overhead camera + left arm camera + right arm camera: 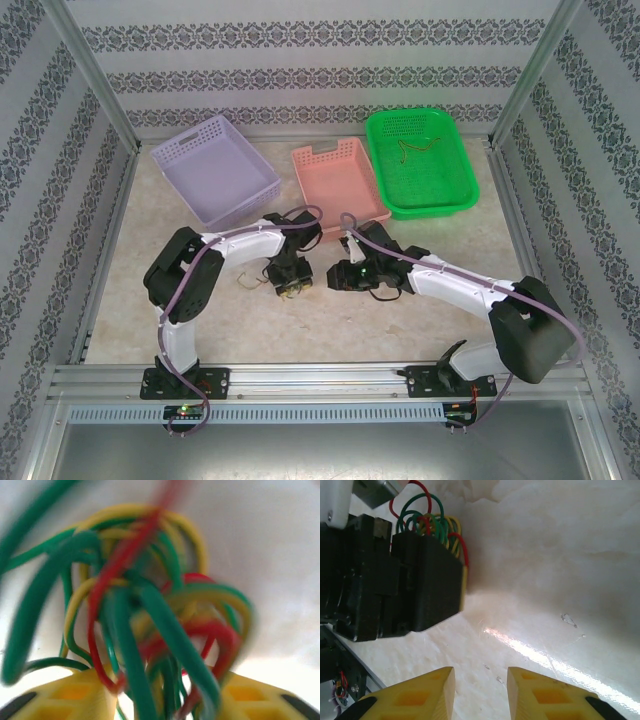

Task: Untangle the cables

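Note:
A tangled bundle of green, yellow and red cables (pixel 160 620) sits blurred and very close between the yellow fingers of my left gripper (pixel 167 690), which is closing on it; strands press against both fingers. In the right wrist view the same cables (pixel 432 522) stick out past the left gripper's black housing (pixel 425 580). My left gripper (pixel 285 285) hangs low over the table centre. My right gripper (pixel 352 275) faces it from the right. The right gripper (pixel 481 672) is open, with bare table between its fingers.
Three baskets stand at the back: lilac (pixel 215 175), pink (pixel 335 185) and green (pixel 385 140). A few thin cables (pixel 418 148) lie in the green one. Aluminium frame posts and patterned walls close in the sides. A rail (pixel 320 378) runs along the near edge.

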Available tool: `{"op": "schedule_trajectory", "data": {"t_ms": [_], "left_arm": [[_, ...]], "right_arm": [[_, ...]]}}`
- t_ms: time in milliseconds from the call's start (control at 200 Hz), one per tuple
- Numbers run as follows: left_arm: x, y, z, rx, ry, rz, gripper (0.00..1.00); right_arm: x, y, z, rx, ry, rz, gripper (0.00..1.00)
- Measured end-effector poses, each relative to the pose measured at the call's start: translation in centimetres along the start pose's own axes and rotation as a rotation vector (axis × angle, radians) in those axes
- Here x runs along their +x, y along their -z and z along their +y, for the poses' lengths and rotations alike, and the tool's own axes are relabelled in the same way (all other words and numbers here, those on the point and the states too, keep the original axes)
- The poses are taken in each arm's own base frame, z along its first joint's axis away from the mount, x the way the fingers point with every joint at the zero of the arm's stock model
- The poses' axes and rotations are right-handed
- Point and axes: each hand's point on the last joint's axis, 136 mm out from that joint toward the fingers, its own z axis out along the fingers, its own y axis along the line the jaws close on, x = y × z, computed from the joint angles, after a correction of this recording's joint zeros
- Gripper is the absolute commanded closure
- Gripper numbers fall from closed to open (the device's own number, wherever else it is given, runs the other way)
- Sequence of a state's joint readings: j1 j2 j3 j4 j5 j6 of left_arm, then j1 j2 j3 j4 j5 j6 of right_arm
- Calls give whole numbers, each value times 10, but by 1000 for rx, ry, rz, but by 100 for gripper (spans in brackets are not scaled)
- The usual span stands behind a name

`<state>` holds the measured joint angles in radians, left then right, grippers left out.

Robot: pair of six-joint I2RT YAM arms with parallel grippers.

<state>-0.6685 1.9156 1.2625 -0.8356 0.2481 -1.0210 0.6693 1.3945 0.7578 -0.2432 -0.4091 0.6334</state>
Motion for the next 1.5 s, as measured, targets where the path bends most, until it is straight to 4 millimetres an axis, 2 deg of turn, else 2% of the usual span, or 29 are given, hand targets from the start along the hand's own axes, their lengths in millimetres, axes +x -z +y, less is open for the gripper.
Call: {"op": "schedule_trajectory", "data": {"t_ms": [60,240,330,460,545,619,799,1034,1119,1214,1309,1379,1499], "left_arm": [[0,1,1,-2,-13,-3,100],[-3,12,-1,15,-51,-41,100],[1,27,-7,78,-118,-51,100],[25,66,-38,315,-306,-22,100],[46,92,-56,478,-443,13,100],[60,105,-61,559,-524,47,100],[63,111,-57,644,-565,111,100],[66,112,-57,664,-589,125,100],[67,113,-57,667,-604,123,100],[67,112,-57,669,-617,124,100],[68,111,-57,669,-625,122,100],[68,111,-57,669,-634,119,100],[68,111,-57,670,-644,116,100]], "right_arm": [[0,0,0,1,0,1,66],[-2,3,-3,5,-12,-6,67],[-7,8,-6,1,-27,-23,67],[-18,20,-3,-38,-58,-58,63],[-24,25,10,-104,-64,-62,61],[-29,29,25,-168,-52,-58,61],[-29,32,38,-225,-60,-37,65],[-27,33,38,-238,-81,-32,62],[-28,41,38,-239,-89,-51,59],[-36,57,45,-268,-91,-102,55],[-43,68,54,-303,-95,-142,54],[-45,65,55,-316,-115,-134,56],[-45,45,45,-297,-184,-88,60]]}}
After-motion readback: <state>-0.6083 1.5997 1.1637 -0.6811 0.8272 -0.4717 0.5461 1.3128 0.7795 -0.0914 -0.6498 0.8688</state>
